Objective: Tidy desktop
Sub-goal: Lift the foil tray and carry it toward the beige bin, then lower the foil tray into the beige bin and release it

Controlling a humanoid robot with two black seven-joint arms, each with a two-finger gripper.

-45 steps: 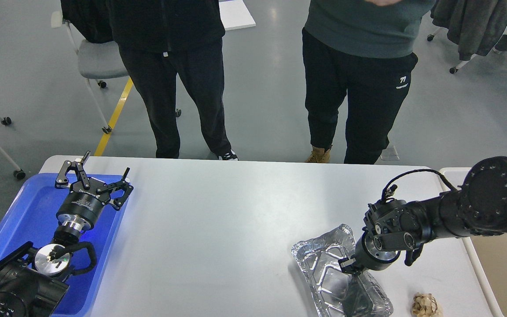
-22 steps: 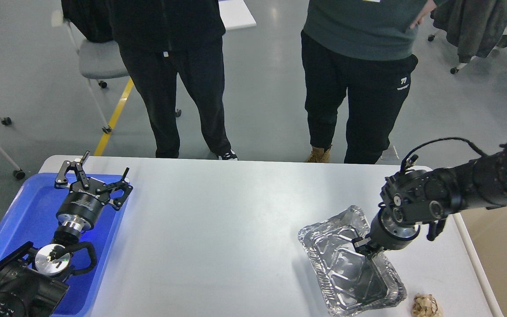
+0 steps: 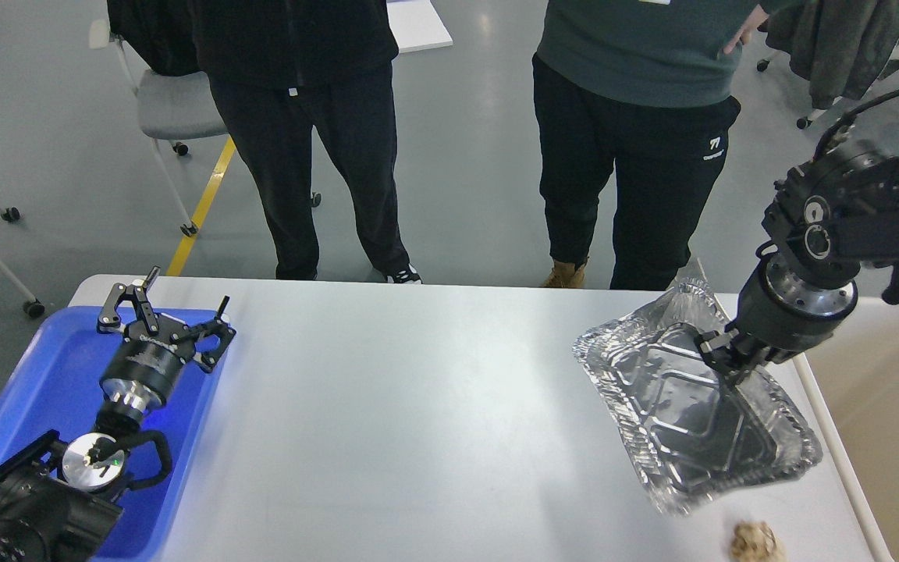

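Note:
The desktop (image 3: 418, 421) is a wide light-grey tabletop with rounded corners. My right gripper (image 3: 730, 361) is shut on the rim of a crumpled foil tray (image 3: 684, 414) and holds it lifted and tilted above the table's right side. A small crumpled brown paper ball (image 3: 755, 540) lies on the desktop near the front right. My left gripper (image 3: 162, 314) is open and empty, hovering over the far end of the blue plastic tray (image 3: 36, 390) at the left.
A beige rimmed bin (image 3: 894, 421) stands just beyond the table's right edge. Two people (image 3: 637, 140) stand close behind the far edge. Chairs (image 3: 168, 101) stand on the floor behind.
My right gripper has lifted the foil tray off the desktop and carried it up and to the right, towards the beige bin. The left arm has not moved.

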